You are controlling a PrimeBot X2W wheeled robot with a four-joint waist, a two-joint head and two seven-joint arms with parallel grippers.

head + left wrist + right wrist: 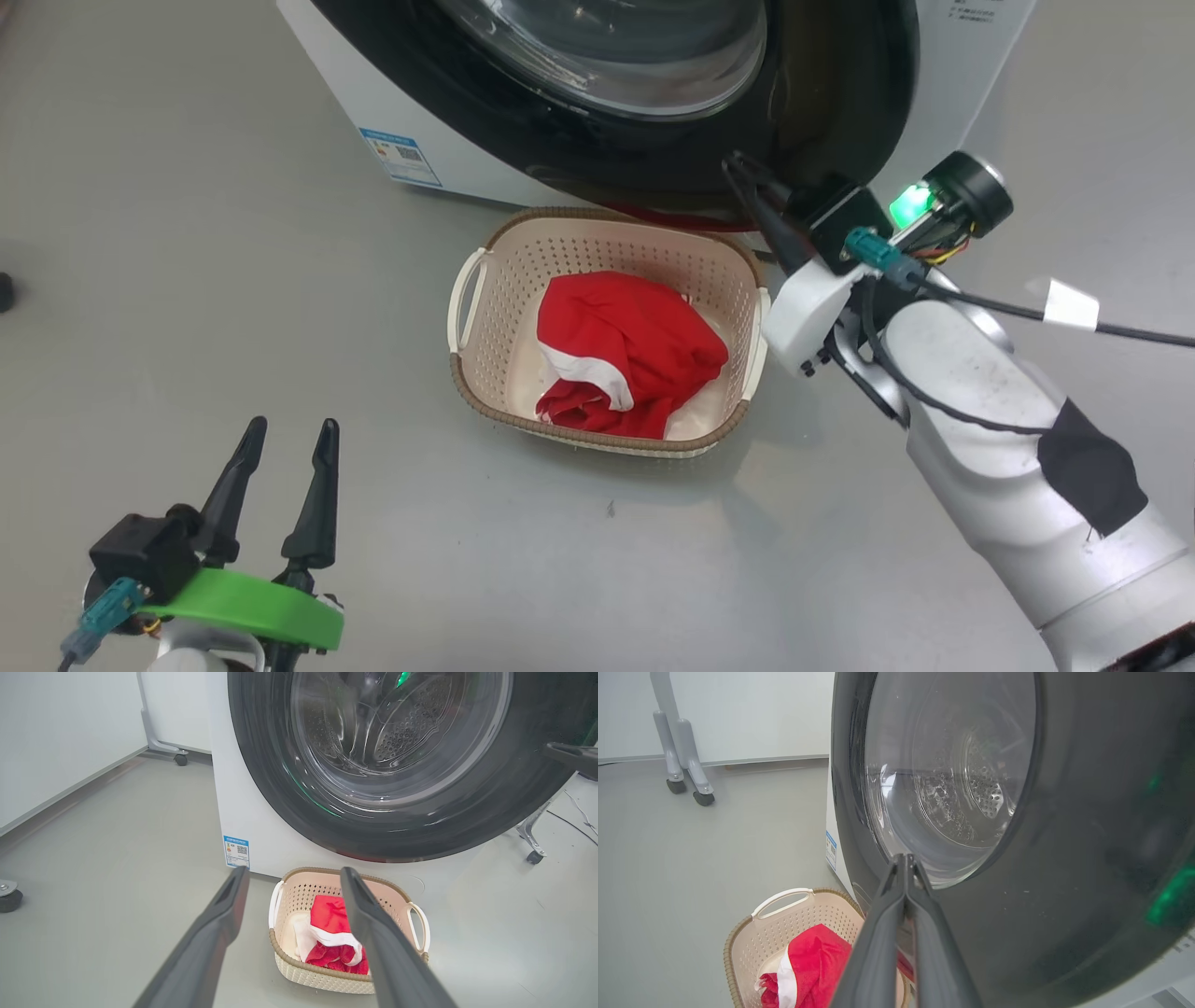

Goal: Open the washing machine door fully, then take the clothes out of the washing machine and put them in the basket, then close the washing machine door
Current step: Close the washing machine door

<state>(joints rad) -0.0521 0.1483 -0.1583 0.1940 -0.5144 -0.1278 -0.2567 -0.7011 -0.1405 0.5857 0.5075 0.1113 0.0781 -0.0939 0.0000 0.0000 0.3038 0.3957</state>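
Note:
The washing machine stands at the top, its door lying against the white front; I cannot tell whether a gap is left. My right gripper is shut on nothing, with its tips against the door's black rim just below the glass bowl. In the right wrist view the shut gripper meets that rim. The red clothes lie in the cream basket on the floor below the door. My left gripper is open and empty, well back from the basket; its open tips frame the clothes.
Grey floor surrounds the basket. Wheeled frame legs stand left and right of the machine, and a white wall panel runs along the left. A cable trails from my right wrist. A small dark object sits at the far left.

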